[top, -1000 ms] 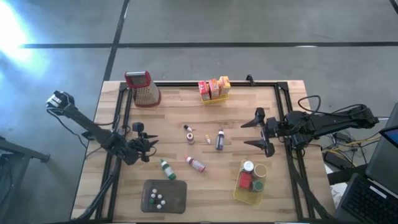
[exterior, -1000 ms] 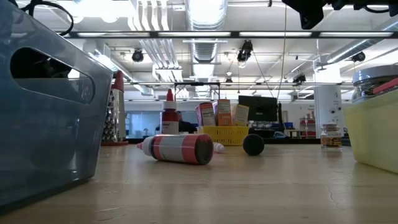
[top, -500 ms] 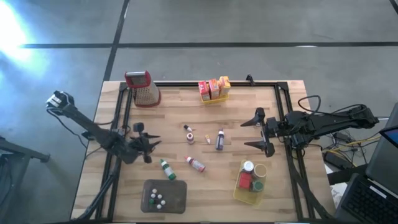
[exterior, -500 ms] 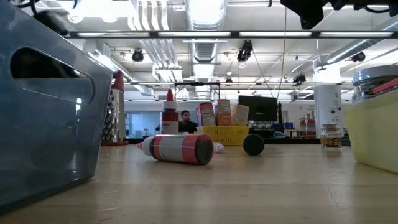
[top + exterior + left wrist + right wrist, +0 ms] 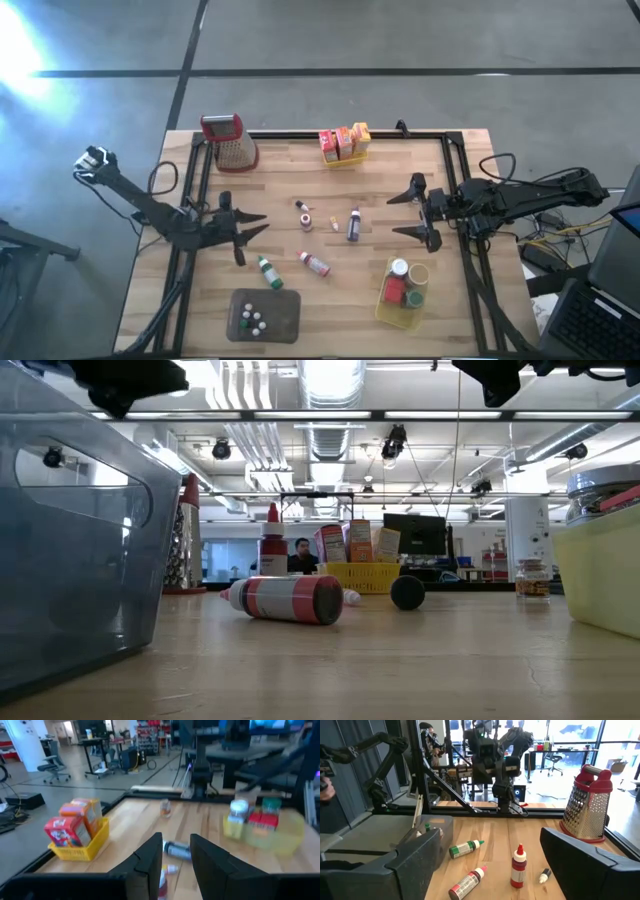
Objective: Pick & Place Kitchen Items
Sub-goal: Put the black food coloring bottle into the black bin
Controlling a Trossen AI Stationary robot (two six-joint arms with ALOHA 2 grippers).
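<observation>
Loose kitchen items lie mid-table: a green-capped bottle [image 5: 267, 271], a red-striped bottle [image 5: 315, 263] on its side [image 5: 285, 598], a purple bottle [image 5: 353, 224] and a small dark-capped bottle [image 5: 304, 214]. My left gripper [image 5: 255, 228] hovers above the table's left part, level, pointing toward the right edge. Its fingers stand a little apart [image 5: 176, 855] with nothing between them. My right gripper [image 5: 394, 216] hovers at the right, level and wide open [image 5: 490, 855], facing the items.
A grey tray [image 5: 285, 318] with small white-capped bottles sits at the near edge. A yellow basket [image 5: 385, 312] of jars stands near right, and another [image 5: 343, 158] with boxes at the far edge. The metal grater [image 5: 231, 142] stands far left. A person shows in the room behind [image 5: 297, 553].
My left gripper has risen from low over the table and tipped up to point level, rolling its wrist as it came. It has also shifted slightly toward the table's right edge. The items on the table have stayed in place.
</observation>
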